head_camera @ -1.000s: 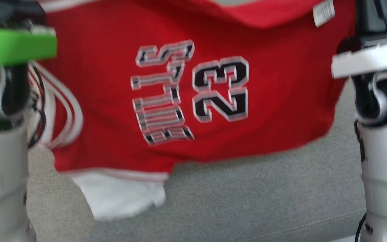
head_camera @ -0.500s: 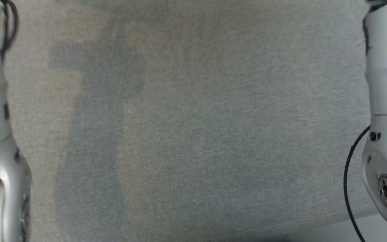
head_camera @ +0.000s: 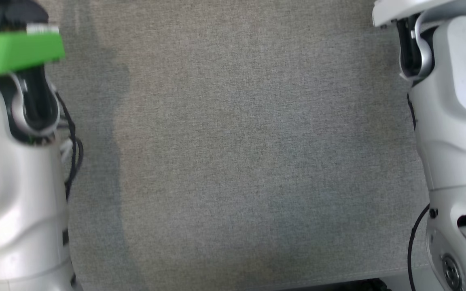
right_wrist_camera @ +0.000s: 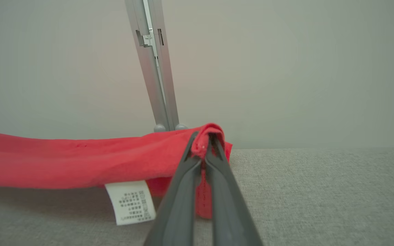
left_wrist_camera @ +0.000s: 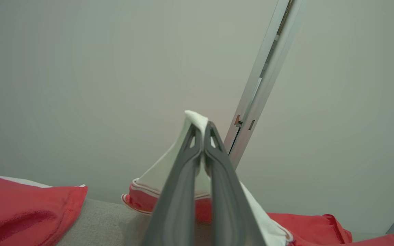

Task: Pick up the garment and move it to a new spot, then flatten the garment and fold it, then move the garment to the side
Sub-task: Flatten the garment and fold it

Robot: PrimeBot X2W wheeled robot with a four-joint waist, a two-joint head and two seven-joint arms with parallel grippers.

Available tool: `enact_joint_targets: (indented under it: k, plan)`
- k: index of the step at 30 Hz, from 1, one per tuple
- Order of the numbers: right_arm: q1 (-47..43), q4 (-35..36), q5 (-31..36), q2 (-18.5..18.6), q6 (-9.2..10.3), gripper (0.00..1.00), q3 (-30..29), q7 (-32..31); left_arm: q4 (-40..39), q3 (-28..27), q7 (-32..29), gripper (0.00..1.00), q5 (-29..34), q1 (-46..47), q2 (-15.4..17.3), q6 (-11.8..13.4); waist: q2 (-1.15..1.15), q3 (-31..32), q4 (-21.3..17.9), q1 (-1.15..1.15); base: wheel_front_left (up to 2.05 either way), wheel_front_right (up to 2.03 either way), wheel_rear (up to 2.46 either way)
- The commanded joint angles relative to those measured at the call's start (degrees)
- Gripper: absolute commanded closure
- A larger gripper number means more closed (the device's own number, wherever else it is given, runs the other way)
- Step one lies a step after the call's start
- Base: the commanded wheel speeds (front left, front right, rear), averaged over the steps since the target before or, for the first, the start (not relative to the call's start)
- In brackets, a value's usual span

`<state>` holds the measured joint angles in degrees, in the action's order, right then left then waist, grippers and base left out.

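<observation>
The garment (right_wrist_camera: 63, 160) is a red jersey with white trim and a white care label (right_wrist_camera: 130, 201). In the right wrist view my right gripper (right_wrist_camera: 204, 140) is shut on a red edge of it, with the cloth stretching off to the left just above the grey surface. My left gripper (left_wrist_camera: 202, 128) is shut on a white sleeve (left_wrist_camera: 162, 171) of the garment, red cloth (left_wrist_camera: 22, 208) hanging to either side in the left wrist view. The head view holds my two pale forearms (head_camera: 14, 190) (head_camera: 455, 121) at its sides.
A grey fabric surface (head_camera: 237, 153) spreads below the arms, with its front edge (head_camera: 338, 279) near the head view's bottom. A plain pale wall (right_wrist_camera: 286, 68) and a slanted grey metal post (right_wrist_camera: 154, 68) stand behind it.
One second ago the red garment hung across the head view; now that view holds bare grey surface and both forearms. The whole picture has shifted, so the camera has moved.
</observation>
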<state>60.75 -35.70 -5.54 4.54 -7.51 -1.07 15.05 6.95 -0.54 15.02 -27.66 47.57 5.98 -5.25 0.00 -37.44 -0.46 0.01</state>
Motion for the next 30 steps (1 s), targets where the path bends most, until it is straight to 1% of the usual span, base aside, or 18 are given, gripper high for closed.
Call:
enact_joint_targets:
  k: [1,8,15,17,23,26,27,30]
  plan:
    - [-1.9,1.5,-1.4,0.5,0.04,1.00,0.2,0.2,-1.9,-0.8,0.2,1.00,0.1,-2.8,-0.5,-0.5,0.00,1.1,0.0,-0.01,0.00,0.00,0.00]
    - [-12.5,9.5,-7.6,1.0,0.05,1.00,0.8,0.2,-11.0,-3.6,0.2,1.00,-0.6,-16.6,-2.2,-1.3,0.00,6.2,0.2,-0.01,0.00,0.00,0.00]
    - [-27.6,16.5,-11.4,0.8,0.06,1.00,0.3,0.2,-19.0,-4.0,0.2,1.00,-2.0,-32.3,-3.0,-1.6,0.00,14.3,0.8,-0.01,0.00,0.00,0.00]
    - [-31.9,18.2,-12.1,0.7,0.06,1.00,0.1,0.2,-21.1,-3.8,0.2,1.00,-3.4,-36.2,-3.0,-0.5,0.00,16.8,1.0,-0.01,0.00,0.00,0.00]
    - [-44.2,22.3,-13.5,0.0,0.07,1.00,-0.7,0.2,-26.9,-2.0,0.2,1.00,-4.3,-46.6,-3.0,2.3,0.00,24.4,1.7,-0.01,0.00,0.00,0.00]
    - [-49.6,24.0,-13.8,-0.4,0.07,1.00,-0.8,0.2,-29.1,-1.3,0.2,1.00,-3.9,-50.9,-3.0,3.3,0.00,27.4,1.8,-0.01,0.00,0.00,0.00]
    - [-52.9,25.3,-13.9,-0.6,0.07,1.00,-0.7,0.2,-30.5,-0.8,0.2,1.00,-3.5,-53.5,-3.0,3.8,0.00,29.0,1.9,-0.01,0.00,0.00,0.00]
    - [-57.4,27.7,-14.1,-0.8,0.07,1.00,-0.8,0.2,-32.1,-0.2,0.2,1.00,-3.4,-57.8,-3.0,4.4,0.00,30.6,1.6,-0.01,0.00,0.00,0.00]
